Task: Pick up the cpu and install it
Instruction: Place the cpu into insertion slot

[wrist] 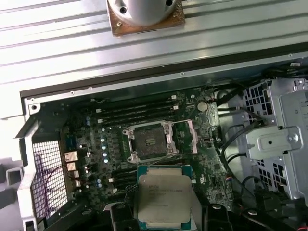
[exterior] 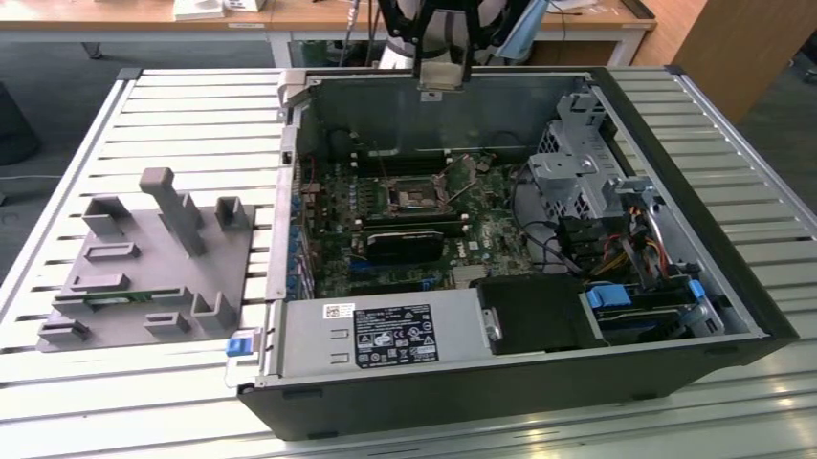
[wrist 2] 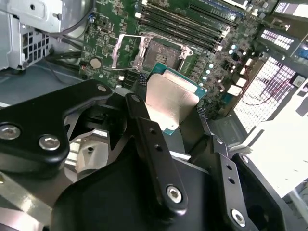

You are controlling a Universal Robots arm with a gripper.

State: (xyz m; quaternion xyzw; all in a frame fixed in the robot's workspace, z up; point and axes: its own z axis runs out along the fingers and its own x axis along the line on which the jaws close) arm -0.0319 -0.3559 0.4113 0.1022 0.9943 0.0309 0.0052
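Observation:
My gripper [exterior: 441, 84] hangs above the far wall of the open computer case [exterior: 753, 316], shut on the cpu [exterior: 441, 78]. In both wrist views the cpu [wrist: 163, 199] [wrist 2: 168, 103] is a flat silver square with a green rim, pinched by its edges between the black fingers [wrist 2: 154, 144]. Below it on the green motherboard lies the dark socket [wrist: 148, 141] [wrist 2: 161, 55] [exterior: 415, 194], with its metal frame [wrist: 185, 137] swung open and nothing in it. The cpu is held well above the socket and touches nothing else.
Memory strips [wrist: 137, 113] sit beside the socket. A metal drive cage [exterior: 581, 167] with cables and a power supply [exterior: 383, 335] fill the case's other parts. A grey fixture tray [exterior: 141, 268] lies on the slatted table [exterior: 191, 124] at the exterior view's left.

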